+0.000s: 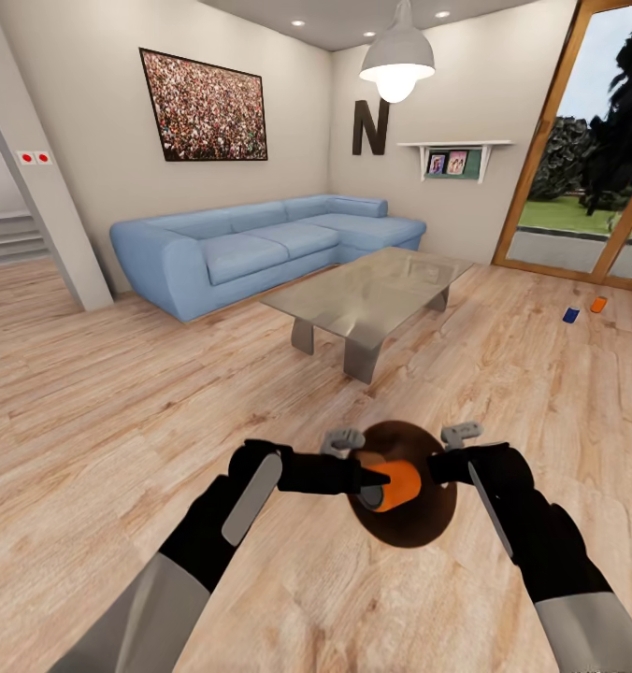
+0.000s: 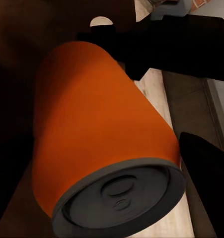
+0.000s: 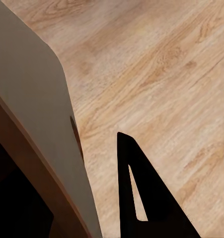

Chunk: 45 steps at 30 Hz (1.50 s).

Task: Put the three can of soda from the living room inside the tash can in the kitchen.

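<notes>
The left gripper (image 1: 377, 479) is clamping an orange soda can (image 1: 391, 485) on its side over the brown mouth of the trash can (image 1: 426, 530); in the left wrist view the can's grey top (image 2: 122, 202) is facing the camera. The right gripper (image 1: 439, 465) is at the bin's grey rim (image 3: 39, 124). Wide wood floor (image 1: 120, 393) is lying open all round. A blue can (image 1: 570, 315) and another orange can (image 1: 598, 305) are sitting near the glass door (image 1: 587, 140), well apart from the glass coffee table (image 1: 372, 294) and blue sofa (image 1: 251, 243)
</notes>
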{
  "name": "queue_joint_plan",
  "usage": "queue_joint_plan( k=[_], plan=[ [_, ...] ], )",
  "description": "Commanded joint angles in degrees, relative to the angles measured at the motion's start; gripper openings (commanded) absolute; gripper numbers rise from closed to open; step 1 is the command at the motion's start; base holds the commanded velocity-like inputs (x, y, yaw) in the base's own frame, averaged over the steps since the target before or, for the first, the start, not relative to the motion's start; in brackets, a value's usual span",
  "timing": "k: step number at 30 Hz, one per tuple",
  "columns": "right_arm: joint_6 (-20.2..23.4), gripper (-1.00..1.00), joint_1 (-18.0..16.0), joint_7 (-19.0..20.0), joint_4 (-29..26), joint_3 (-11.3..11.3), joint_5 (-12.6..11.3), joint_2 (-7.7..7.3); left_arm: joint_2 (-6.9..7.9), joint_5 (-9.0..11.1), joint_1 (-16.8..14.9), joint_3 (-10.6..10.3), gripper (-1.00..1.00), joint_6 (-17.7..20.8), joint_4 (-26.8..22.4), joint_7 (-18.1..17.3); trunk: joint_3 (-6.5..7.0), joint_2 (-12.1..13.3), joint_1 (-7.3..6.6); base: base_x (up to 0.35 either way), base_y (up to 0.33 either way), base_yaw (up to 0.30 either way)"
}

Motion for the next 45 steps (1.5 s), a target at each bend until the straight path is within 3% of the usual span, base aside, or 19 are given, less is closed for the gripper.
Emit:
queue_joint_plan(
  k=[1, 13, 16, 20, 30, 33, 35, 37, 45],
  plan=[
    [0.40, -1.00, -0.11, 0.53, -0.83, 0.13, -1.58, -0.05, -0.02, -2.16, 0.05, 0.04, -1.00, -0.16, 0.14, -0.18, -0.05, -0.03, -0.01, 0.000, 0.000, 0.000],
    [0.40, -1.00, -0.19, 0.53, -0.78, 0.33, -1.58, 0.01, -0.45, -2.08, 0.17, -0.06, -1.00, -5.20, 0.57, 1.37, -0.05, -0.03, -0.01, 0.000, 0.000, 0.000],
    [0.40, -1.00, -0.19, 0.51, -0.22, 0.37, -1.57, 0.03, -0.54, -1.74, 0.18, -0.21, -1.00, -6.67, 0.58, 4.27, -0.05, -0.03, -0.01, 0.000, 0.000, 0.000],
    [0.40, -1.00, -0.20, -2.18, 0.89, 0.41, -1.63, 0.38, -0.59, 1.61, 0.18, -0.48, -1.00, -7.23, -0.16, 10.88, -0.05, -0.03, -0.01, 0.000, 0.000, 0.000],
    [0.40, -1.00, -0.23, -3.32, 1.64, 0.39, -1.59, 1.39, -0.68, 4.05, 0.18, -1.55, -1.00, -7.32, -2.03, 18.34, -0.05, -0.03, -0.01, 0.000, 0.000, 0.000],
    [0.40, -1.00, -0.24, -3.42, 1.79, 0.39, -1.59, 1.52, -0.69, 7.55, 0.18, -2.89, -1.00, -7.32, -3.24, 23.15, -0.05, -0.03, -0.01, 0.000, 0.000, 0.000],
    [0.40, -1.00, -0.23, -3.49, 2.14, 0.37, -1.58, 1.66, -0.69, 14.20, 0.18, -7.18, -1.00, -7.25, -5.27, 31.66, -0.05, -0.03, -0.01, 0.000, 0.000, 0.000],
    [0.40, -1.00, -0.21, -3.51, 2.28, 0.34, -1.58, 1.70, -0.65, 19.05, 0.18, -8.99, -1.00, -7.00, -6.36, 37.19, -0.05, -0.03, -0.01, 0.000, 0.000, 0.000],
    [0.40, -1.00, -0.23, -3.52, 2.45, 0.36, -1.58, 1.77, -0.69, 25.31, 0.18, -9.59, -1.00, -6.73, -6.61, 41.00, -0.05, -0.03, -0.01, 0.000, 0.000, 0.000]
  ],
)
